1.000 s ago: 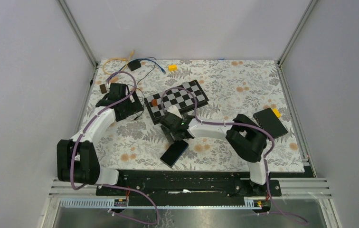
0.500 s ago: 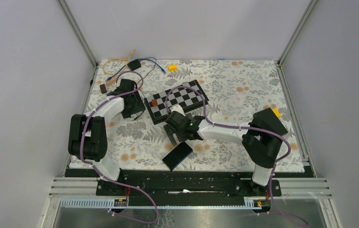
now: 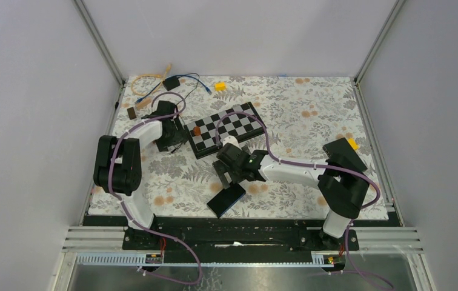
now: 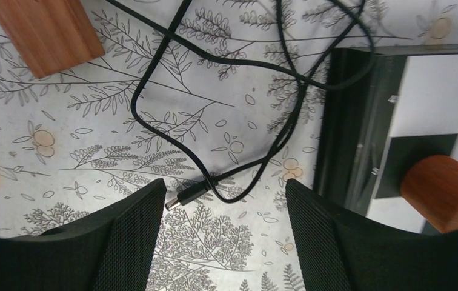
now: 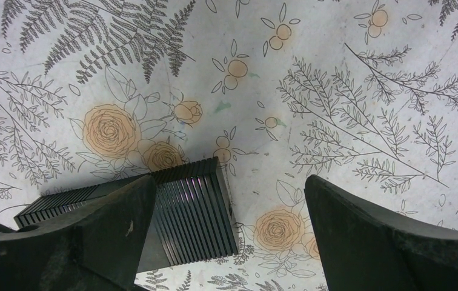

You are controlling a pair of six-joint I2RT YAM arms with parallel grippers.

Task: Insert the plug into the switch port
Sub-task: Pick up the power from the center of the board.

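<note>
Our left gripper (image 4: 223, 197), jaws apart either side of the one plug (image 4: 183, 198) lying on the mat (image 4: 63, 151), which we see in our left wrist view and the top view, our right gripper (image 5: 229, 182), jaws wide above the one switch (image 5: 187, 218), we count at least three wooden blocks (image 4: 43, 30)

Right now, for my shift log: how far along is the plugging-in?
Nothing is done yet: the plug lies loose on the mat. In hand: the left gripper straddles it, jaws open; the right gripper hovers open by the switch. Left: grasp, carry, insert.
</note>
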